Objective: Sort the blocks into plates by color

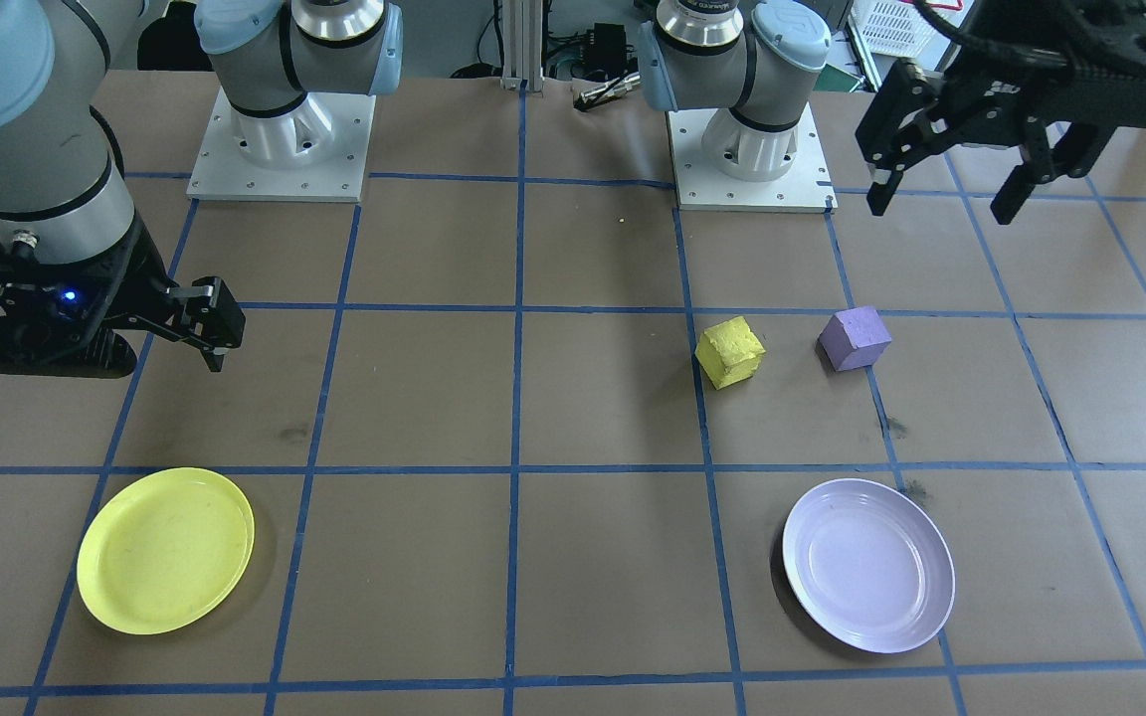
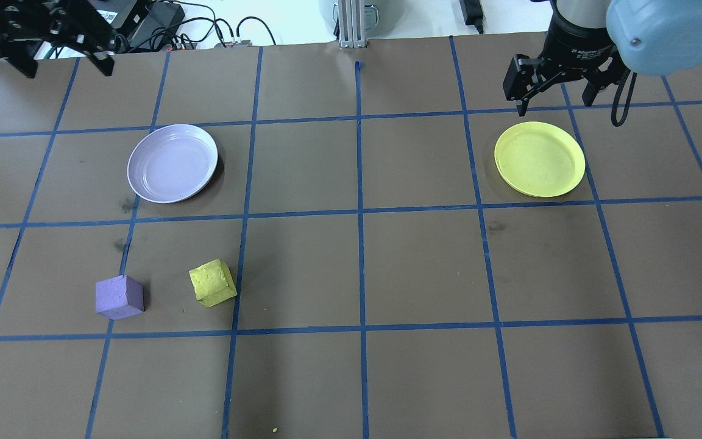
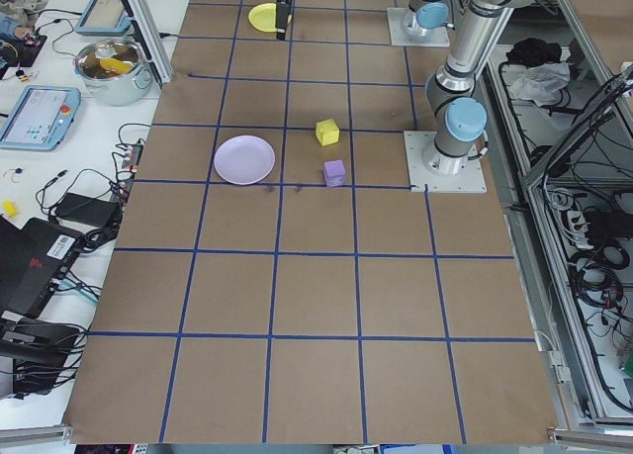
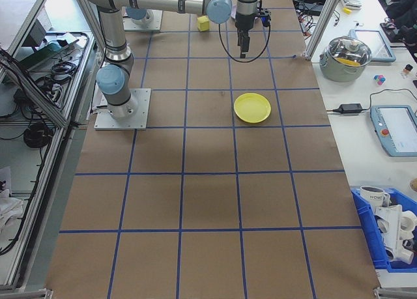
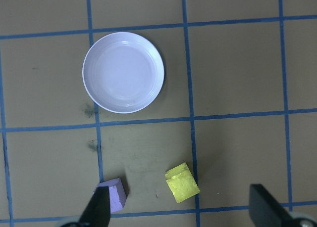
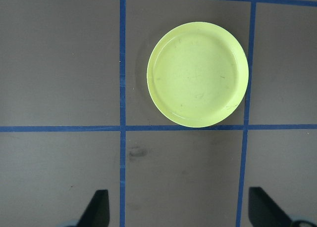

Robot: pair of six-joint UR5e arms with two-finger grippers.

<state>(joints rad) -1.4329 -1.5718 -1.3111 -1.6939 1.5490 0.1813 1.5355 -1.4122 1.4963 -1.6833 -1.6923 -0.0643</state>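
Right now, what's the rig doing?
Nothing is held yet. Both grippers hang open above the table: the left gripper on the block side, the right gripper near the yellow plate. The yellow block and purple block sit apart on the brown paper, close to the empty lavender plate. Sorting hasn't started.

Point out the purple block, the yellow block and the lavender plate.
purple block (image 2: 119, 297): overhead exterior view, middle of its top face.
yellow block (image 2: 212, 283): overhead exterior view, centre of the cube.
lavender plate (image 2: 144, 183): overhead exterior view, bare near rim.
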